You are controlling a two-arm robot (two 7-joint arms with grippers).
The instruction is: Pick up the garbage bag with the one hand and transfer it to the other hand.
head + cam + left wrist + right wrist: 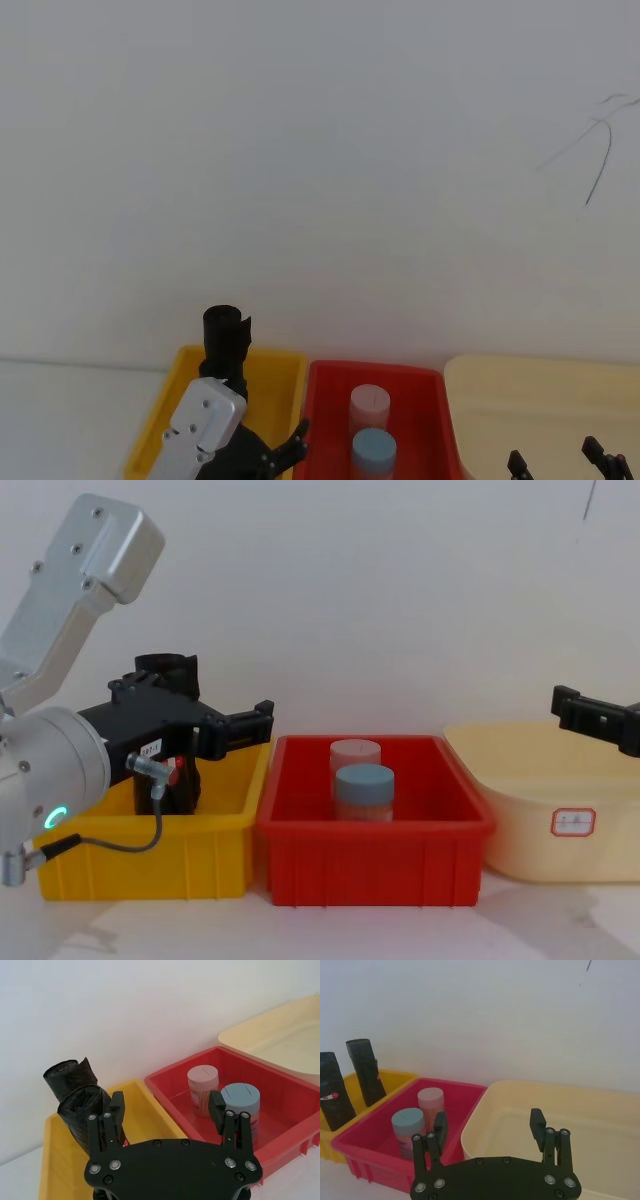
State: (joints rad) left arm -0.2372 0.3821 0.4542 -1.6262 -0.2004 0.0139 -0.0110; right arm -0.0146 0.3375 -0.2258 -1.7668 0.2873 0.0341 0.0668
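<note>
Black garbage bag [80, 1122] stands in yellow bin [50, 1160] beside left gripper [166, 1102]; jaws apart, as on right gripper [488, 1120].

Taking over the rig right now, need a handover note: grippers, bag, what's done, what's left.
Left gripper: open, over the yellow bin, with the bag beside one finger, not between them.
Right gripper: open, empty, above the cream tub.
Garbage bag: standing in the yellow bin next to a plain black roll.
Done: nothing gripped yet.
Left: grasp, lift, transfer.
</note>
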